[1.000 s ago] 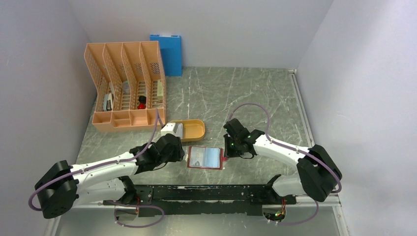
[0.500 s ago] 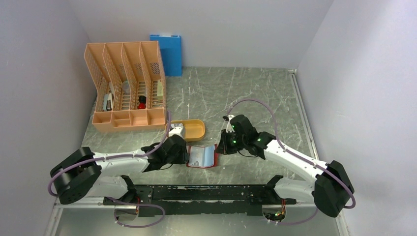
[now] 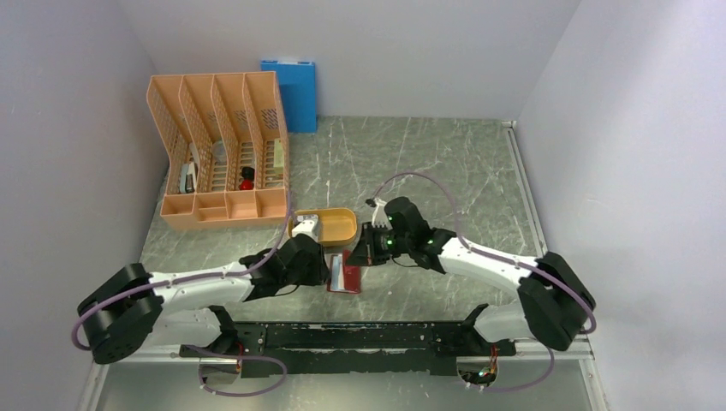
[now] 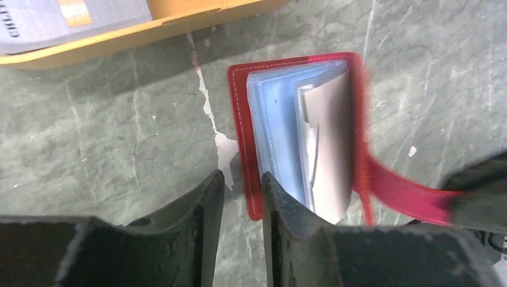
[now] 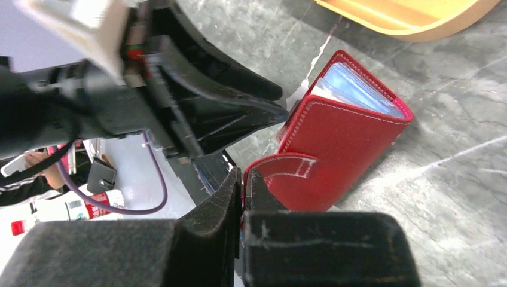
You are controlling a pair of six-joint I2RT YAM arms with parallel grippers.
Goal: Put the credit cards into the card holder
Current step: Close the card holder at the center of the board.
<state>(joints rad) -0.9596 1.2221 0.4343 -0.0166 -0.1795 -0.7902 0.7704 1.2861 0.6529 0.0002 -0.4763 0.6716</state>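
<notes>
- Green marbled tabletop (image 3: 445,171) is bearing the whole work area, and pale walls are closing it in at the left, right and back.
- Nearest you, both arms are reaching inward from their bases and meeting at the table's middle front.
- Your left gripper (image 4: 242,197) is standing with a narrow gap between its fingers. The near left corner of the card holder (image 4: 281,119) is lying in that gap, and bare table is showing beside one finger, so you are not seeing a clamp there.
- Your right gripper (image 5: 242,179) is pinching the red tab (image 5: 287,167) with its fingers pressed together, and is holding the right cover raised and tilted toward the left.
- You are finding the card holder between the two grippers, half folded, with pale blue pockets showing in the wedge and a pale grey card (image 4: 327,149) sitting among them.
- Just beyond the holder, the orange oval tray (image 3: 349,231) is resting on the table and holding a grey credit card (image 4: 60,18).
- Farther back at the left, a peach file organizer (image 3: 223,163) is standing with four compartments.
- Farthest from you, a blue folder (image 3: 289,94) is leaning against the back wall.
</notes>
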